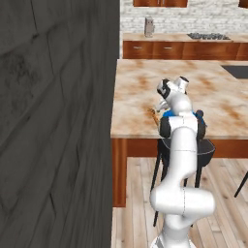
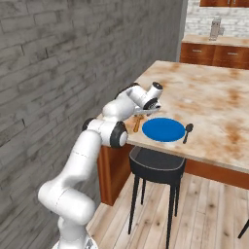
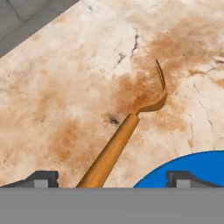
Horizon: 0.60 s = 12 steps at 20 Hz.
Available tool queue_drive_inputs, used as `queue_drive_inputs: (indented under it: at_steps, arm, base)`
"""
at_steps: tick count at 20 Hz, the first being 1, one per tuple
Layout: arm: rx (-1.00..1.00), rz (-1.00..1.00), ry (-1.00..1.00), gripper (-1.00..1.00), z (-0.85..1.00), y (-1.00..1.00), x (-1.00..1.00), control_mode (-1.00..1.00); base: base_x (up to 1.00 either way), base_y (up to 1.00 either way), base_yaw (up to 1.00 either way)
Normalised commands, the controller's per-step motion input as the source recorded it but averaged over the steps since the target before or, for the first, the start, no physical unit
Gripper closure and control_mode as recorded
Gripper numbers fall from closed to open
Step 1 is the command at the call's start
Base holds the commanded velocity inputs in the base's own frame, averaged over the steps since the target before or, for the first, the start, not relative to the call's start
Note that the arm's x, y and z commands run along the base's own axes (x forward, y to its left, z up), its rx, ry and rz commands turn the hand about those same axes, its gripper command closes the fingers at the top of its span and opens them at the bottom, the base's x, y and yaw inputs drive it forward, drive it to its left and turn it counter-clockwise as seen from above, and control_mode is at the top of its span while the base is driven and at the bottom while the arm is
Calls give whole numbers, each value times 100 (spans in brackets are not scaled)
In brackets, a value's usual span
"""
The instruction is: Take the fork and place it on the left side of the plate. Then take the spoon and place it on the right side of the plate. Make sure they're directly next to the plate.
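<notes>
Right now the gripper [image 3: 112,177] hangs low over the counter [image 1: 140,92] with its two dark fingertips [image 3: 41,178] spread wide and nothing between them but air. The fork [image 3: 124,131] lies flat on the counter directly under the hand, its handle passing between the open tips and its tines pointing away from them. In the hand view its long axis slants from lower left up toward upper right. The blue plate [image 2: 164,129] sits just beside the fork, at the handle end, though I cannot tell whether the two touch.

From the right base view the fork [image 2: 138,124] shows as a short orange-brown sliver at the plate's left rim, while the dark spoon [image 2: 187,131] rests against the plate's right rim (so that side looks already served, by my reckoning).

The fork is slim and one warm wood-like colour throughout, with a rounded straight handle that flares to a curved neck and short, thin tines. The plate is a flat, glossy disc. The counter is mottled cream and rust stone with fine dark cracks, smooth and hard. A black stool [image 2: 156,165] stands under its edge.
</notes>
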Motion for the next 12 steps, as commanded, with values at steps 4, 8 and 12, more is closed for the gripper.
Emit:
queue_drive_inputs:
  at_steps: [4, 8, 12]
  arm:
    - [-4, 4, -3, -100, -44, 16, -100, -100]
    - [-3, 12, 9, -100, -3, 1, -100, -100]
    - [-5, 17, -6, -100, 25, 0, -100, -100]
  base:
    - [0, 0, 0]
    - [0, 0, 0]
    - [0, 0, 0]
